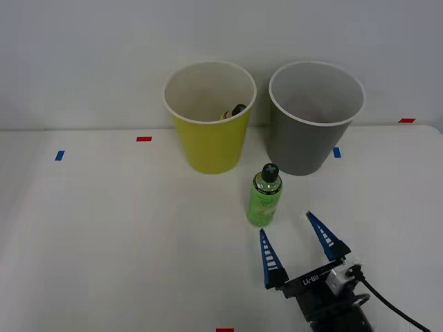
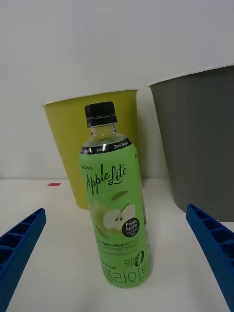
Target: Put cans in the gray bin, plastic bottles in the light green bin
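Observation:
A green plastic bottle [image 1: 264, 197] [image 2: 116, 204] with a black cap stands upright on the white table, in front of the two bins. My right gripper [image 1: 294, 238] [image 2: 117, 258] is open just short of it, with one blue finger on each side and nothing between them. Behind the bottle stand the light green bin [image 1: 209, 138] [image 2: 66, 141] and, to its right, the gray bin [image 1: 315, 128] [image 2: 200, 146]. Inside the light green bin the black cap of a yellowish bottle [image 1: 234, 112] leans against the wall. No cans are in sight.
Small red tape marks [image 1: 144, 139] and blue tape marks [image 1: 59, 155] lie on the white table [image 1: 104, 242]. A white wall rises right behind the bins. The table's left half is bare.

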Controlling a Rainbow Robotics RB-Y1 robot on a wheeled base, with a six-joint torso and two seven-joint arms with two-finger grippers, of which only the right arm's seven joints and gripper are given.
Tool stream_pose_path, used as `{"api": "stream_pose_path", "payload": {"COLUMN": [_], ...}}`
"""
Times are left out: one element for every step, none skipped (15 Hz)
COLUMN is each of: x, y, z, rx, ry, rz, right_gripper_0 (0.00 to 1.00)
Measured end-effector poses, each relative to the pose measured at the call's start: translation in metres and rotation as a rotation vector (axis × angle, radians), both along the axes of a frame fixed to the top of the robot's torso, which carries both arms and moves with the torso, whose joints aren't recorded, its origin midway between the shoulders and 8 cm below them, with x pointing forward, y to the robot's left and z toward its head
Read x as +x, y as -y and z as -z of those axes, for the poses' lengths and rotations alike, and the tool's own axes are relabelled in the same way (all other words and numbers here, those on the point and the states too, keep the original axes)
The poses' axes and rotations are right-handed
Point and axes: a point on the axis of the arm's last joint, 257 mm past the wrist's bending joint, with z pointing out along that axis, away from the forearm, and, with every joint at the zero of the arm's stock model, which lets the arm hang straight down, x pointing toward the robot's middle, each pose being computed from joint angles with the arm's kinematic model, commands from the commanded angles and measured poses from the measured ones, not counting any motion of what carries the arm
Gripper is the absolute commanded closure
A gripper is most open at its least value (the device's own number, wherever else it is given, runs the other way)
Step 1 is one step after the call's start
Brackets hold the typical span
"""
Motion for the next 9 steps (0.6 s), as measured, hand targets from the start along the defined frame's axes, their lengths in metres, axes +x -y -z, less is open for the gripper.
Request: {"api": "stream_pose_path", "payload": {"x": [0.009, 0.018, 0.027, 0.034, 0.041, 0.047, 0.052, 0.057, 0.062], "y": [-0.004, -0.007, -0.011, -0.014, -0.018, -0.022, -0.026, -0.03, -0.034], "z": [-0.002, -0.004, -0.005, -0.006, -0.006, -0.008, -0.009, -0.011, -0.012], "rx": [-0.005, -0.009, -0.012, -0.012, -0.013, -0.017, -0.023, -0.029, -0.035], "ry": [-0.004, -0.007, -0.02, -0.03, -0.041, -0.047, -0.051, -0.054, -0.057], "rz": [-0.006, -0.011, -0.015, -0.019, -0.022, -0.026, -0.029, -0.032, -0.034], "right_gripper_0": [0.0, 0.0, 0.0, 0.0, 0.0, 0.0, 0.0, 0.0, 0.0]}}
